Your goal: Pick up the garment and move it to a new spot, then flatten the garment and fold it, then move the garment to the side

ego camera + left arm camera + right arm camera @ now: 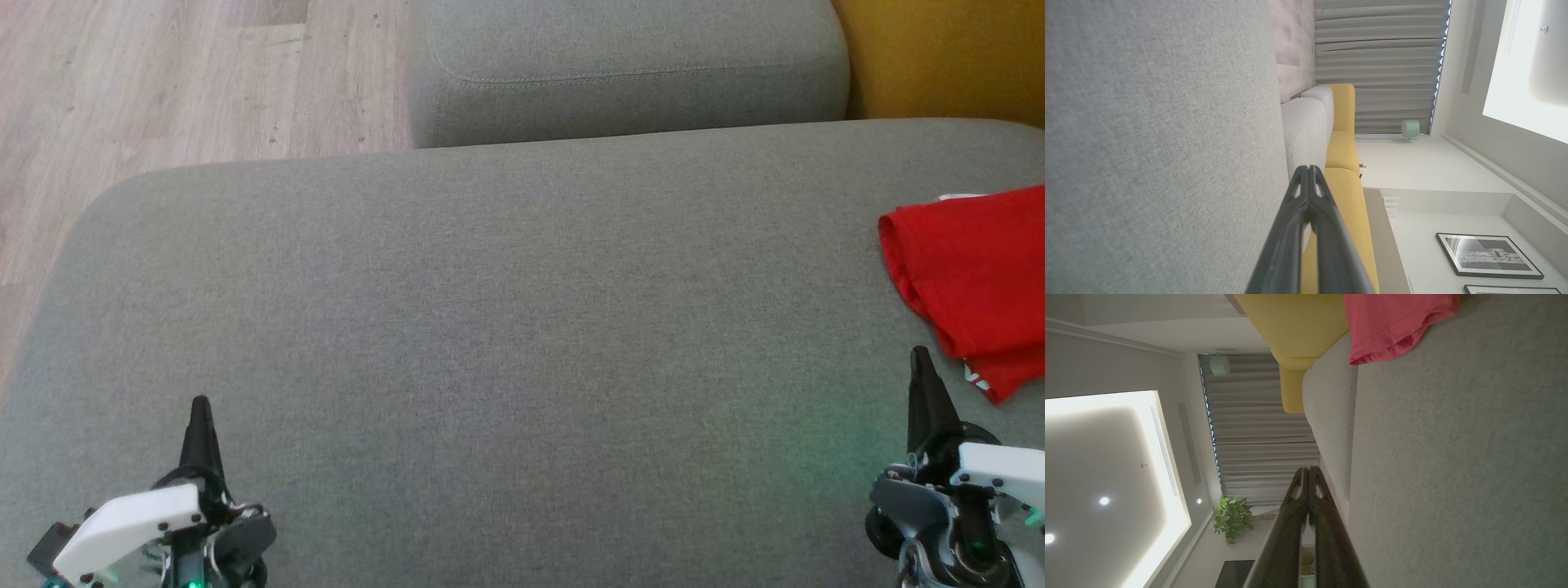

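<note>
The garment (976, 282) is red and lies folded at the right edge of the grey sofa cushion (490, 327), partly cut off by the head view's border. In the right wrist view the garment (1392, 322) sits at the top, beyond the fingertips. My right gripper (921, 353) is shut and empty at the lower right, its tip just left of the garment's near corner and apart from it. At the lower left my left gripper (200, 402) is shut and empty over bare cushion. Both wrist views show closed fingers, left gripper (1308, 168) and right gripper (1308, 468).
A second grey cushion (629, 69) lies beyond the large one, with a yellow cushion (947, 57) at the far right. Wooden floor (163, 82) runs along the left. Curtains (1380, 65) and a potted plant (1231, 518) stand farther off.
</note>
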